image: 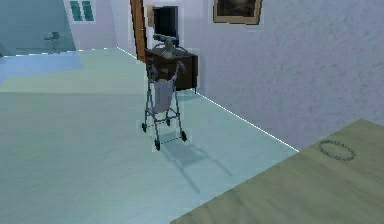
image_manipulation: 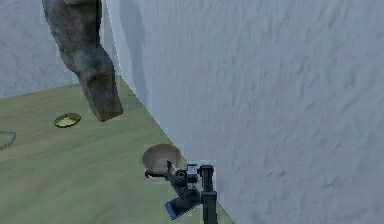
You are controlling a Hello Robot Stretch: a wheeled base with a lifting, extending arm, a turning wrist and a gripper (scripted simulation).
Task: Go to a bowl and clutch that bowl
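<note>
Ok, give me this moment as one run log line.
stage: at bowl | bowl: on table by wall | gripper: near bowl | hold: cannot tell

No readable text or signs anywhere

Dark two-finger gripper (image_manipulation: 174,178): black, with white squares bearing black marks.
Shallow round bowl (image_manipulation: 162,157): warm tan-brown, paler rim; at the gripper's far end.
Flat wooden tabletop (image_manipulation: 90,170): olive green, faint streaked grain; beneath the gripper.
Small round dish (image_manipulation: 67,120): golden yellow; well apart from the gripper.
Rough stone statue (image_manipulation: 88,55): mottled grey-brown; well beyond the gripper.
Plain wall (image_manipulation: 290,90): pale bluish white, softly mottled; just beside the gripper.
Wheeled metal cart (image: 164,85): grey frame.
</note>
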